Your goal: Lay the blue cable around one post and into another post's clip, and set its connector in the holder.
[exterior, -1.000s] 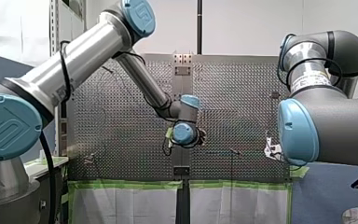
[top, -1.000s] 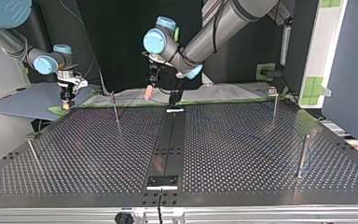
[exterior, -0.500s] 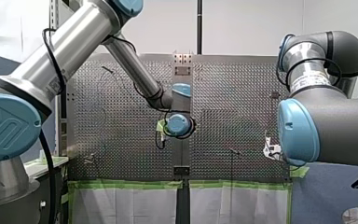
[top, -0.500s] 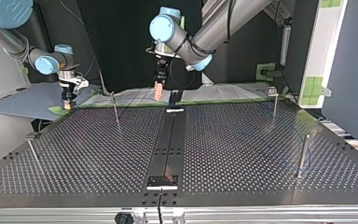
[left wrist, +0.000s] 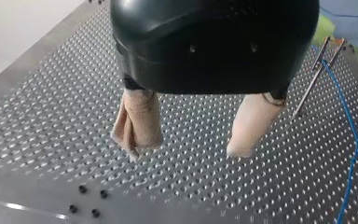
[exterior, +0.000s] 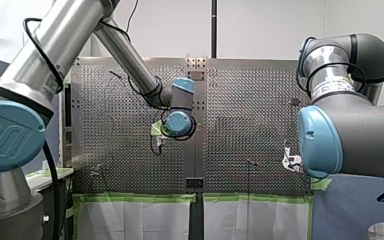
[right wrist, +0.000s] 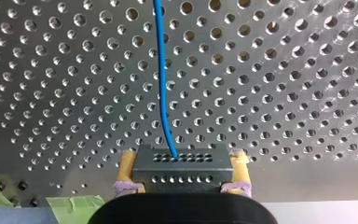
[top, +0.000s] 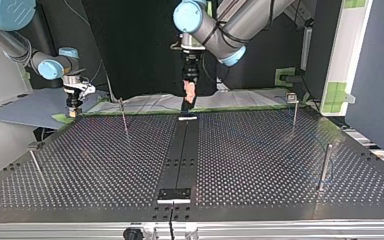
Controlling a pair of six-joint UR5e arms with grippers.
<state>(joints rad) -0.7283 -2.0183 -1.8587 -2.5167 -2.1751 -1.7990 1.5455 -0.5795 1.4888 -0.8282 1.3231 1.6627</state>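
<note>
the perforated metal tabletop (top: 260,150) is edged with green tape (exterior: 140,197). the left pincer (left wrist: 186,150) is held spread above it. the connector (right wrist: 182,169) is pinched by the right pincer (right wrist: 182,163), and the blue cable (right wrist: 163,84) is trailed across the holes.

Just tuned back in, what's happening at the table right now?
My right tool is shut on the connector at the edge of the table, with the blue cable running ahead of it across the perforated surface. My left tool hangs open above the table, holding nothing. The connector is not yet set down anywhere.
</note>
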